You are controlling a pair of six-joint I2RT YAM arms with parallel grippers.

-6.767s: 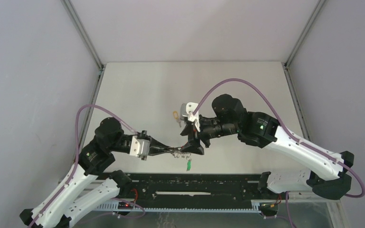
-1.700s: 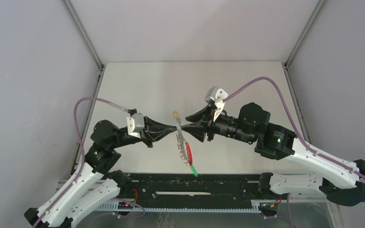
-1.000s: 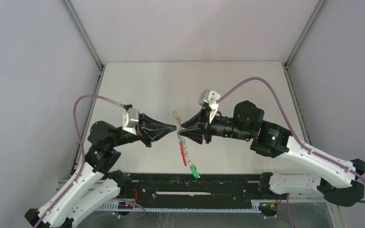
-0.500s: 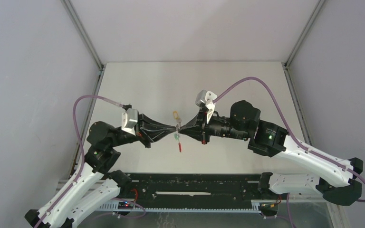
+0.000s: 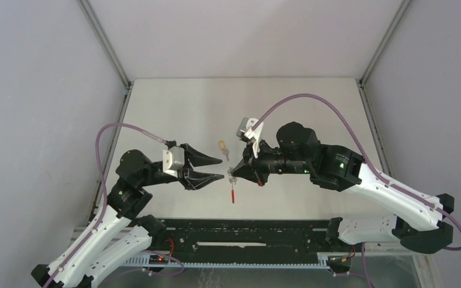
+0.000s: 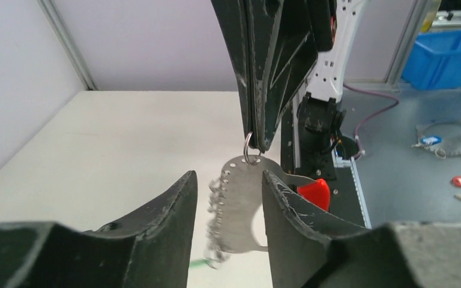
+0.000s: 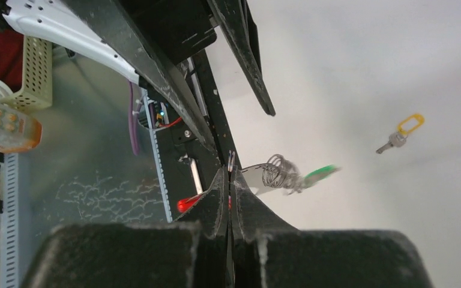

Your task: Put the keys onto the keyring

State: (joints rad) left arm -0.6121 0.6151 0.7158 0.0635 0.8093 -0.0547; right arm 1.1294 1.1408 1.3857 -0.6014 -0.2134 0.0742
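My right gripper [image 5: 232,172] is shut on the small top ring of the keyring [image 5: 233,187], a flat grey piece with wire loops [image 7: 279,171] and a red section [image 6: 315,193] that hangs below the tips above the table. A green-headed key [image 7: 321,173] shows blurred at the end of the loops. My left gripper [image 5: 222,168] stands open just left of the right gripper's tips. In the left wrist view the keyring [image 6: 243,207] hangs beyond the gap between its fingers [image 6: 183,195], apart from both. The yellow-headed key [image 5: 222,144] lies on the table just behind both grippers.
A black rail [image 5: 246,240] runs along the table's near edge between the arm bases. Grey walls with metal posts [image 5: 105,45] close in the table's left, back and right sides. Purple cables [image 5: 312,102] arch over both arms.
My left gripper has opened and let go of the keyring, having shifted slightly toward the back edge. The keyring now hangs from the right gripper alone, swinging, and has shifted slightly toward the near edge.
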